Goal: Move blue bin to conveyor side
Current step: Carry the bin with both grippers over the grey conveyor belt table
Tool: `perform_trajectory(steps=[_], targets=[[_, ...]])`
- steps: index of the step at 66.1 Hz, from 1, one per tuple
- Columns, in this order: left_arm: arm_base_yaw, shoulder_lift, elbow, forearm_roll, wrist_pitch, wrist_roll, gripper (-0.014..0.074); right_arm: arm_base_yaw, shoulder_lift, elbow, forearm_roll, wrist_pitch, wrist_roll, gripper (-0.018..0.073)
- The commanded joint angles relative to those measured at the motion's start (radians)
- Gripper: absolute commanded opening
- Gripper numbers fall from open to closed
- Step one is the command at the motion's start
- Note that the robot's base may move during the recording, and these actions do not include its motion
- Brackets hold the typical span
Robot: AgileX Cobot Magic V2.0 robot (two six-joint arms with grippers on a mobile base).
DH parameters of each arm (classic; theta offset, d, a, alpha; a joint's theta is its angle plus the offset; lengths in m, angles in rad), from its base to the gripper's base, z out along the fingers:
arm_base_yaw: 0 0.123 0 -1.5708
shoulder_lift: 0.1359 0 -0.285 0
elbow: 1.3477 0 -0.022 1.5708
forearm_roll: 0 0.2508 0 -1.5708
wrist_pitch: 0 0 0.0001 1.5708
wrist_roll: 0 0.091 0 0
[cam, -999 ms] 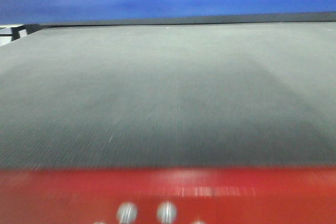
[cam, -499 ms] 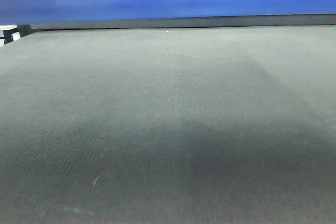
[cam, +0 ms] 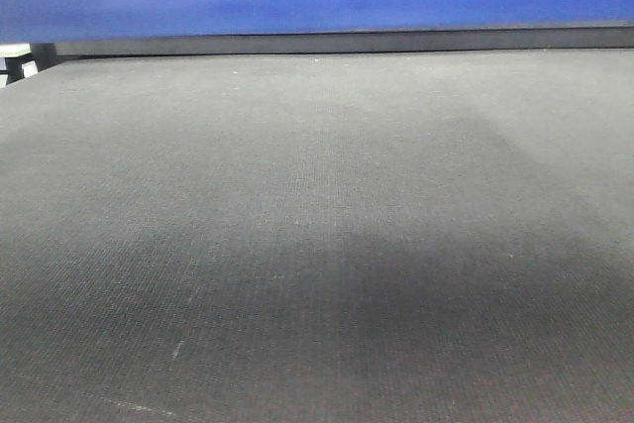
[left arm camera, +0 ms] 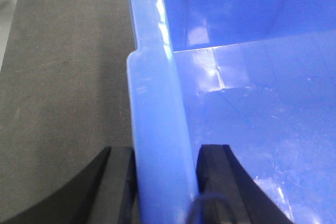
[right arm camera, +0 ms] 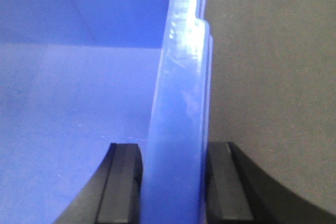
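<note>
Left gripper [left arm camera: 165,184]: closed on the side rim of the blue bin [left arm camera: 157,124]. One black jaw presses on each face of the rim, so they are apart only by its thickness.
Bin from the left gripper: the rim runs straight ahead from between the jaws. The glossy inside opens to the right of the gripper.
Conveyor [left arm camera: 63,87] from the left gripper: the dark woven belt lies just outside the outer jaw, below the rim.
Right gripper [right arm camera: 173,184]: clamped on the opposite side rim in the same way, with a jaw on either face.
Bin from the right gripper: the rim runs ahead between the jaws, the inside lies to its left and the belt to its right.
Bin's contact with the belt: cannot tell.
Front view: the belt fills almost the whole picture.
</note>
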Motion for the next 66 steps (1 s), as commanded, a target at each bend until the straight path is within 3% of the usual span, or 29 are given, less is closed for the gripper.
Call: perform_trajectory(steps=[1,56,66], targets=[[-0.003,-0.012,-0.020,0.067,-0.076,0.010,-0.0016,-0.003,-0.016,-0.017,-0.043,-0.095,-0.027,-0.0079],[-0.003,-0.012,-0.021,0.065,-0.076,0.010,-0.0016,-0.003,-0.016,-0.017,-0.037,-0.175,-0.027,-0.0079],[-0.003,0.010,-0.021,0.060,-0.142,0.018,-0.0016,-0.003,-0.002,-0.022,-0.020,-0.191,-0.027,-0.0079]])
